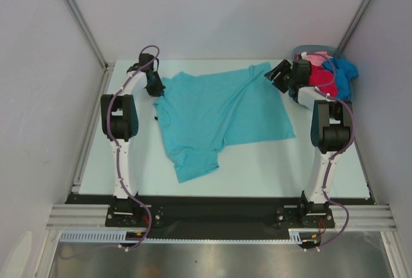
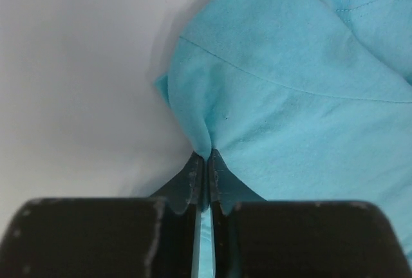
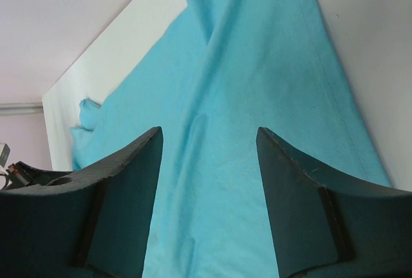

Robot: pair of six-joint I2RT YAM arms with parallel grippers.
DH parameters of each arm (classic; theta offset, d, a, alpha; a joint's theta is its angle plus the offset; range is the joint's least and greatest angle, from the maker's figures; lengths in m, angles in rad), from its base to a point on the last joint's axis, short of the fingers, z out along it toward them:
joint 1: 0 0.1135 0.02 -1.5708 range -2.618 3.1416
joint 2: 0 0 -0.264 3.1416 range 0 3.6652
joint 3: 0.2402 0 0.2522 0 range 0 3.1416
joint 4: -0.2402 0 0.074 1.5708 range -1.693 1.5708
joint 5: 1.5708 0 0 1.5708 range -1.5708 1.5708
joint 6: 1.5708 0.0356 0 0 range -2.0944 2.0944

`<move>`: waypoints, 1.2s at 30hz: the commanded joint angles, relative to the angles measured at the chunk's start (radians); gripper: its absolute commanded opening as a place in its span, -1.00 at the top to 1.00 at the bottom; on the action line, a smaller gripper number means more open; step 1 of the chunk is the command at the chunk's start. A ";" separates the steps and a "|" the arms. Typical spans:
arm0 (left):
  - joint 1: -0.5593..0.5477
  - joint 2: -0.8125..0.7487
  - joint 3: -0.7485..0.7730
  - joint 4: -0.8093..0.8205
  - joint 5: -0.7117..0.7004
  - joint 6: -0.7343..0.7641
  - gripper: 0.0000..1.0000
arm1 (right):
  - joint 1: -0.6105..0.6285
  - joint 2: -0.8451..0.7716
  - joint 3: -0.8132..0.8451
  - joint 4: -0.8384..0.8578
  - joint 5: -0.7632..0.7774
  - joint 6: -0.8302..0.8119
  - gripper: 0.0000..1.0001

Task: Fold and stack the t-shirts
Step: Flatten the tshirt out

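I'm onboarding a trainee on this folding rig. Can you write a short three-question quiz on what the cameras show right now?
1. True or false: the left gripper is shut on a pinch of the teal t-shirt.
2. Multiple choice: the right gripper is A) shut on a red shirt, B) open, with teal cloth showing between its fingers, C) out of every view.
3. Fill in: the other shirts, red, pink and blue, lie bunched in the ___ at the far right.

Key: 1 true; 2 B; 3 basket.
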 commanded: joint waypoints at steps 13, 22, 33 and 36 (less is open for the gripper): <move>0.002 0.117 0.359 -0.176 -0.276 0.061 0.99 | -0.002 -0.054 0.000 0.039 -0.017 0.015 -0.29; 0.046 0.155 0.469 -0.147 -0.250 0.006 0.98 | -0.005 -0.109 -0.084 0.114 -0.045 0.037 -0.29; 0.033 0.144 0.492 -0.038 -0.064 0.004 0.80 | -0.003 -0.169 -0.221 0.302 -0.074 0.096 -0.26; 0.014 0.115 0.457 -0.032 -0.045 0.011 0.56 | -0.002 -0.168 -0.194 0.277 -0.068 0.083 -0.27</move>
